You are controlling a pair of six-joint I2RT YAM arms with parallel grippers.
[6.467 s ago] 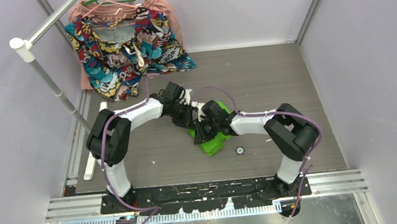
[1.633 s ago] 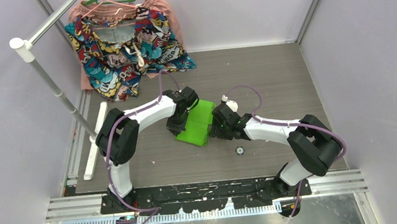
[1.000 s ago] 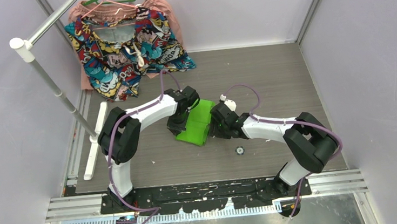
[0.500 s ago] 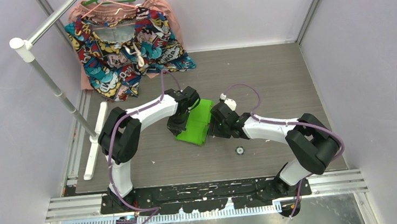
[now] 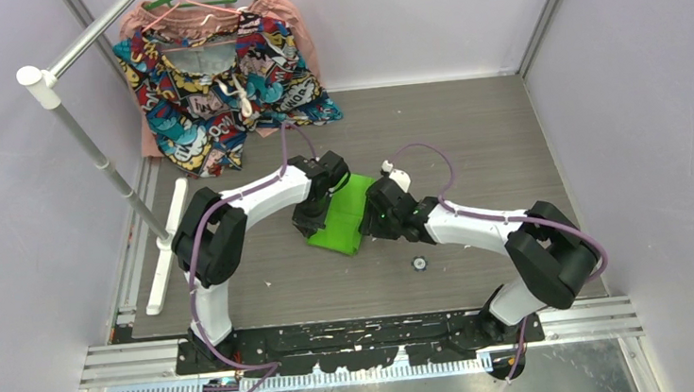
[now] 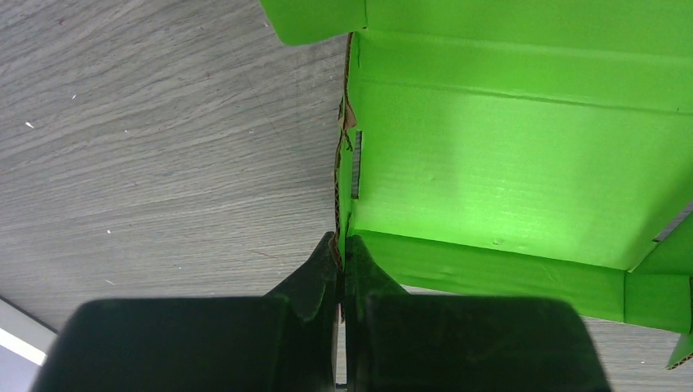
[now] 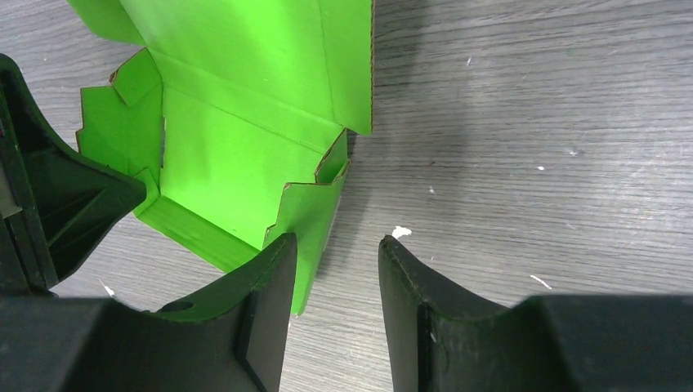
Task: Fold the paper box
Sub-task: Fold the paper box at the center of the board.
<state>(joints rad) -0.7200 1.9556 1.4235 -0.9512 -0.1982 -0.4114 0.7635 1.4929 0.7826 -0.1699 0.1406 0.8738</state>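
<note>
**Left arm anchors one wall, right arm lines up on a side flap**

The bright lime-green, thin-card paper box [image 5: 345, 217] lies part-formed on the grey wood-grain table [image 5: 470, 128], between the two arms, its inside facing up and its creased panels and tabs spread out.

The left gripper [image 6: 342, 245] is clamped tight on the raw edge of the box's left wall, the card pinched between its black fingers [image 6: 315, 273]. This grip looks like an anchor: it holds that wall up and stops the light sheet from sliding when it is pushed from the other side.

The right gripper [image 7: 335, 245] sits low at the opposite side with its jaws about half apart and nothing held. A notched side flap [image 7: 315, 212] stands just against one finger (whether it actually touches is hard to tell), while the rest of the gap is over bare table. That placement suggests it means to nip or nudge this flap upright next. Most folds are not yet made.
</note>
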